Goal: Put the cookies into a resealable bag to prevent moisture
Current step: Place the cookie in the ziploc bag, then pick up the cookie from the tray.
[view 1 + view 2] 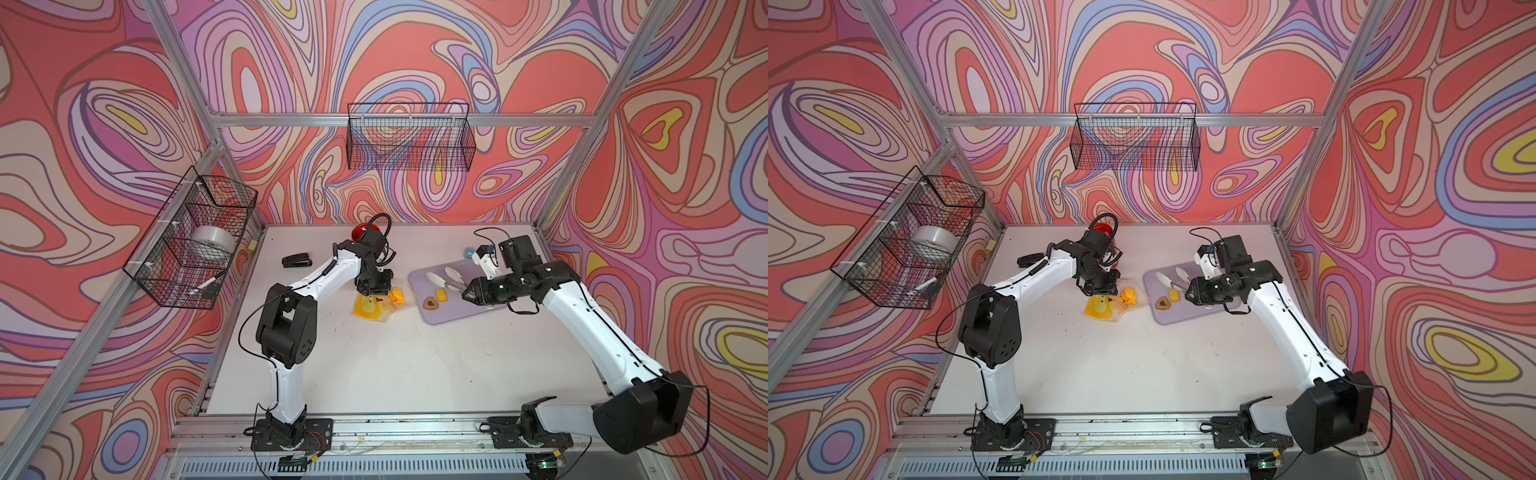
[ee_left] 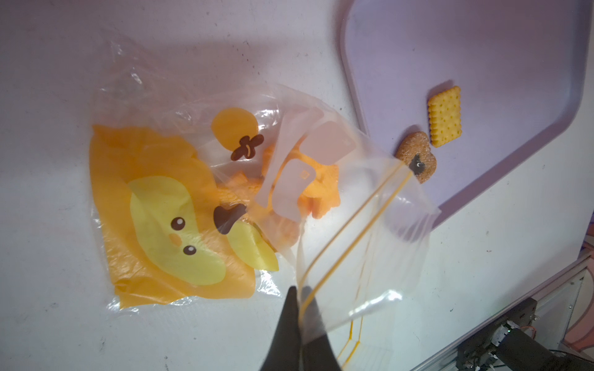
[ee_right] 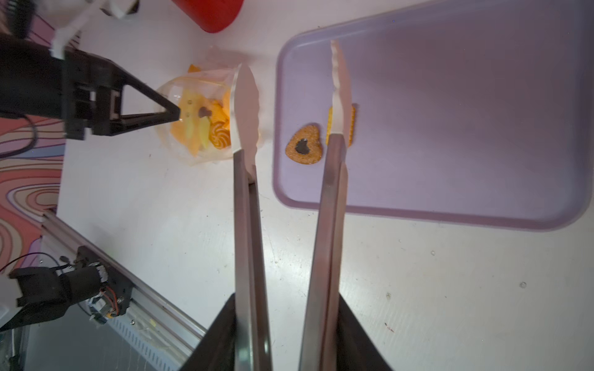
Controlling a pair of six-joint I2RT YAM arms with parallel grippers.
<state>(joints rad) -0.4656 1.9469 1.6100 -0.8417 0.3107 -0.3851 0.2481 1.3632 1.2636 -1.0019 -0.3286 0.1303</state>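
The resealable bag [image 2: 180, 205] lies on the white table, clear plastic with a yellow-orange cartoon print. My left gripper [image 2: 297, 290] is shut on its zip rim and lifts the mouth open. Orange fish cookies [image 2: 321, 189] and a swirl cookie [image 3: 220, 136] are inside. A yellow square cracker [image 2: 445, 117] and a brown heart-centred cookie [image 2: 418, 157] rest on the lilac tray [image 2: 482, 48]. My right gripper [image 3: 286, 302] holds metal tongs [image 3: 246, 208]. The tongs' white tips are spread, one over the tray's left side and one over the cracker. In a top view the bag [image 1: 376, 305] lies left of the tray [image 1: 457, 316].
A red object [image 1: 360, 232] sits behind the left arm and a black stapler [image 1: 296, 262] lies at the back left. A small blue thing [image 1: 469, 252] is behind the tray. Wire baskets hang on the back wall [image 1: 409, 137] and left wall [image 1: 191, 241].
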